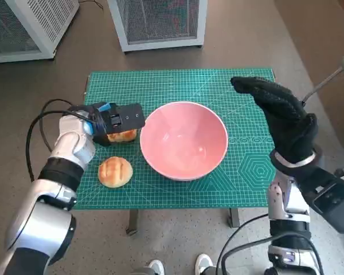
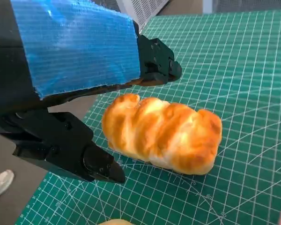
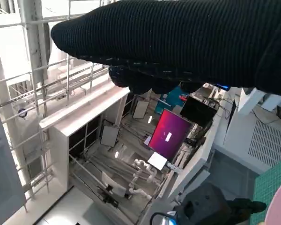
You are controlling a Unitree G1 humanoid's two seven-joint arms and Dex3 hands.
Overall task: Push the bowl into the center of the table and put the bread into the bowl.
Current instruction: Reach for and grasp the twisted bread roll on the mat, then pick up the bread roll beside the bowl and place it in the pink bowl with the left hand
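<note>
- A pink bowl is seen standing upright near the middle of the green mat that covers the table; nothing lies in it.
- A twisted loaf lies on the mat just left of the bowl, partly hidden in the head view by the left hand.
- In the left wrist view the left hand's fingers are seen spread on either side of the loaf, one above and one below it in that picture, with a gap to the crust on both sides; the loaf is not gripped.
- A round bun lies on the mat near the front edge, in front of the loaf and apart from the bowl.
- The right hand is held raised over the right part of the mat, to the right of the bowl, with the gloved fingers stretched out and nothing held; it does not touch the bowl's rim.
- In the right wrist view the glove fills the top, and a room with metal racks and a lit red screen is seen beyond it.
- Two white perforated cabinets stand on the floor beyond the table, and white shoes show at the near edge.
</note>
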